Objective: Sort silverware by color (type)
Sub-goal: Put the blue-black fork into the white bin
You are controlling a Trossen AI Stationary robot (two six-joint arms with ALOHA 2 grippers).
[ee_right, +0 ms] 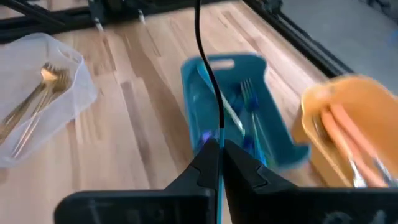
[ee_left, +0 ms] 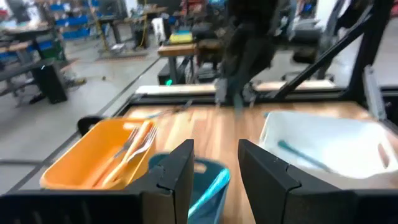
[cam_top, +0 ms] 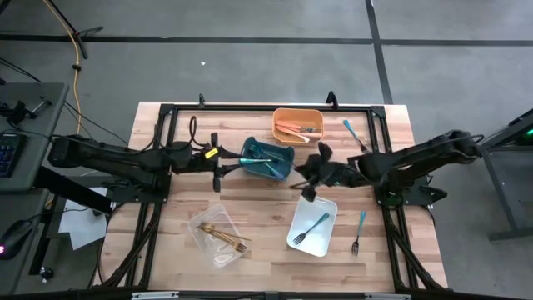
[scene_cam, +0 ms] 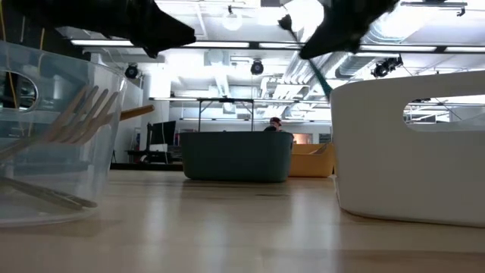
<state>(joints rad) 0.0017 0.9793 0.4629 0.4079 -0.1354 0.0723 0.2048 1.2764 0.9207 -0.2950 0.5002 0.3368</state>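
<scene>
My right gripper [ee_right: 219,149] hovers over the table between the teal bin [cam_top: 266,158] and the white bin [cam_top: 312,223], shut on a thin utensil [ee_right: 208,74]. That utensil looks dark, with teal showing between the fingers. My left gripper [ee_left: 216,180] is open, holds nothing, and hangs over the teal bin's left end [ee_left: 208,177]. Teal pieces lie in the teal bin [ee_right: 239,106]. Salmon-orange pieces lie in the orange bin [cam_top: 297,125]. Gold forks [cam_top: 226,237] rest in the clear bin. A teal fork [cam_top: 311,227] lies in the white bin. My right gripper pinches the thin utensil between its two fingers, at a teal stretch of the handle [ee_right: 219,186]. The long slim stem [ee_right: 204,56] runs on past the fingertips. The utensil is lifted clear of the table; in the low view it slants down below the gripper [scene_cam: 318,76].
Two teal forks lie loose on the table, one near the right side [cam_top: 360,229] and one by the far right corner [cam_top: 350,129]. The clear bin [cam_top: 208,225] sits near the front, left of the white bin. A black frame [cam_top: 250,107] borders the table.
</scene>
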